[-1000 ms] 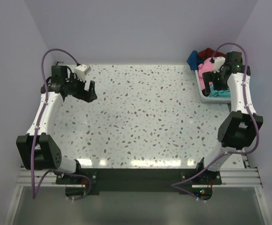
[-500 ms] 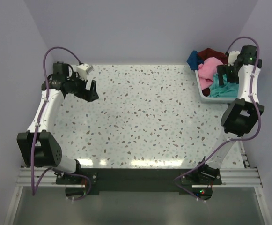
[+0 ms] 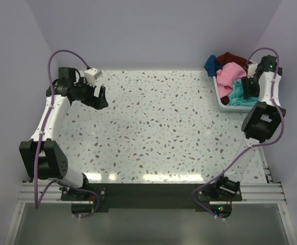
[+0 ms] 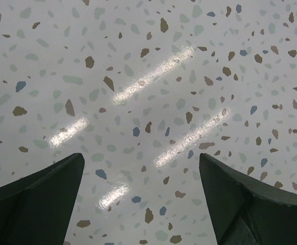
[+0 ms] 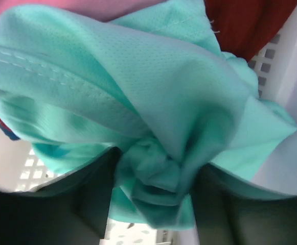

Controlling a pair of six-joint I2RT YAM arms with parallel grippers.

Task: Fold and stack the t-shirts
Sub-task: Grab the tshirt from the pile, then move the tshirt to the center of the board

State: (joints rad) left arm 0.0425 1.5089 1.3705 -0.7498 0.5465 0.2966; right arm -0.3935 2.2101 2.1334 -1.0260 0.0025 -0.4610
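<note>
- My right gripper (image 5: 156,201) has its jaws pinched onto a thick wad of the teal-green mesh t-shirt (image 5: 153,97). The shirt lies in the white slatted plastic basket (image 5: 286,56), right under the fingers. The bite is on a bunched fold rather than an edge, so I judge it could slide out under the shirt's own weight on a lift.
- The pink soft t-shirt (image 3: 230,74) lies against the teal one just beyond the fingers, and the dark red t-shirt (image 5: 245,25) touches it to one side. Either may ride up with it and spill over the rim.
- Drag from the tangled pile could shift or tip the basket.
- My left gripper (image 4: 140,204) hangs spread wide and empty over the speckled terrazzo table (image 4: 148,76). It is well apart from the basket, too far to steady anything.
</note>
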